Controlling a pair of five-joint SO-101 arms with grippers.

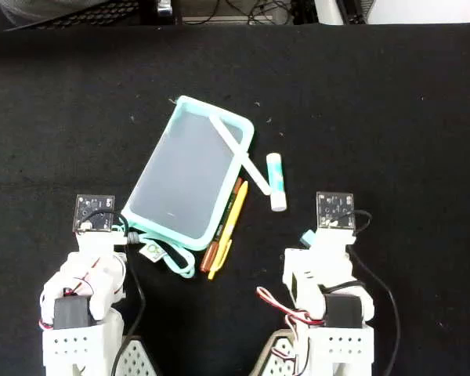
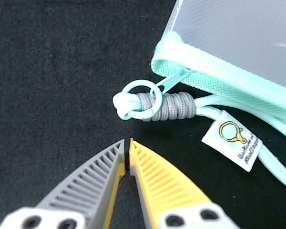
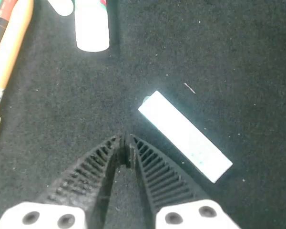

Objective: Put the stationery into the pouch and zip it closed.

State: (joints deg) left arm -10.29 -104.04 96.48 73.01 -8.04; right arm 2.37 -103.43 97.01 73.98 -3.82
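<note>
Stationery lies outside the pouch [image 1: 189,176] on the black table [image 1: 392,102]. In the high view an orange pen [image 1: 209,257] and a yellow pen [image 1: 240,200] rest side by side along the pouch's long edge, and a glue stick [image 1: 276,182] lies just past them, apart from the pouch. The pouch, translucent with mint trim, lies flat and tilted, its nearer corner close to the left arm [image 1: 90,258]. The left wrist view adds detail that the overhead does not give: the zipper pull's mint ring [image 2: 143,99] sits against a grey-wrapped cord [image 2: 169,106], a small white tag [image 2: 233,140] hangs on the strap, and the left jaws, one grey and one yellow, are closed tip to tip just short of the ring without touching it. The right wrist view shows the right jaws pressed together over bare table, gripping nothing, with a flat white block [image 3: 185,136] just beside them and the glue stick's end and the orange pen farther off.
</note>
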